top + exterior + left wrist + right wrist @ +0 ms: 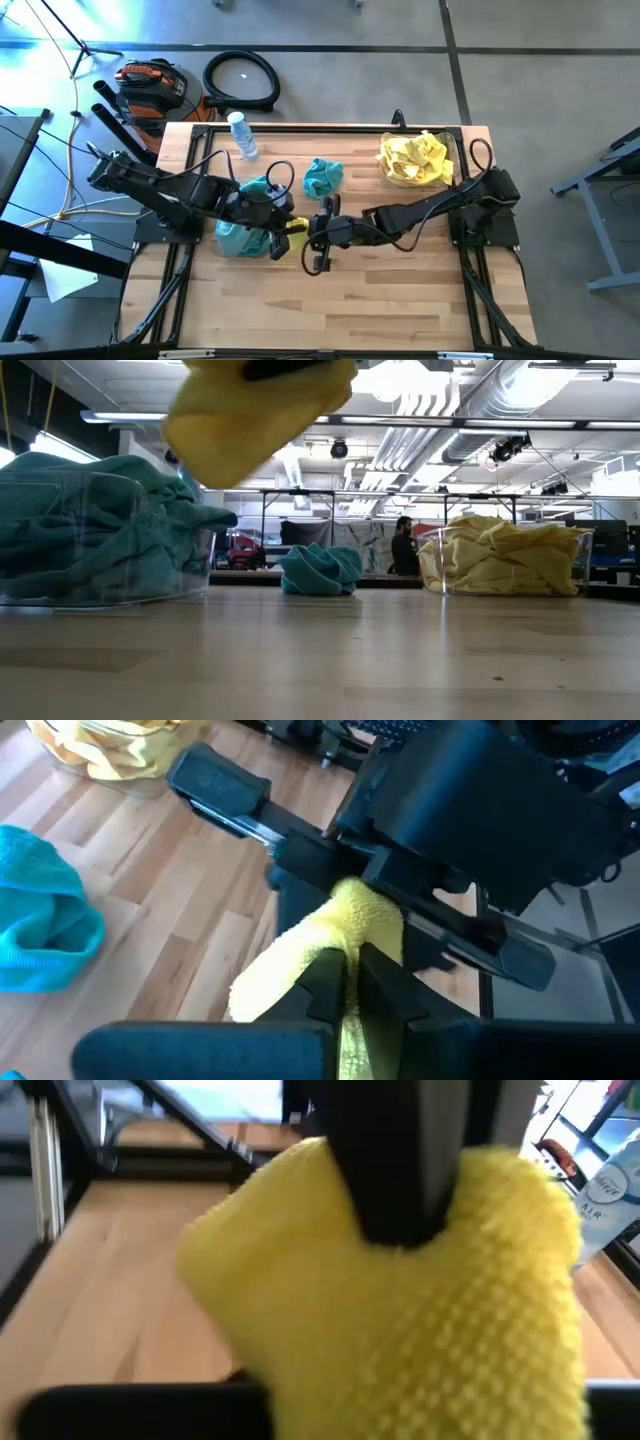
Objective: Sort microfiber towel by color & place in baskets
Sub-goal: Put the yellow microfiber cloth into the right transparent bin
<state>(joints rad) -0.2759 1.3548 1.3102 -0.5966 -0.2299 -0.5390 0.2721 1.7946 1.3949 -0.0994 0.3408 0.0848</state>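
Two grippers found close together above the middle of the table (pixel 400 300). Saw the left gripper (pixel 283 226) clamped tight on one yellow towel (pixel 365 910), its two dark fingers (pixel 325 982) pinching the cloth with no gap left between them. Found that towel lifted clear of the wood, hanging high in the low view. Noted the right gripper (pixel 318 240) facing the left one from the other side, jaws partly open, one finger on either side of the same towel, the cloth bunched against its palm; could not make out any squeeze from it. Spotted a basket of teal towels (pixel 232 240) just beside the left gripper, on the table's left half, heaped above its rim. Placed the basket of yellow towels (pixel 415 160) at the far right corner, well apart from both grippers, also piled full. Logged one loose teal towel (pixel 322 177) crumpled on the bare wood between the two baskets, touching neither. Marked an air freshener spray bottle (pixel 241 135) standing near the far edge, behind the teal heap.
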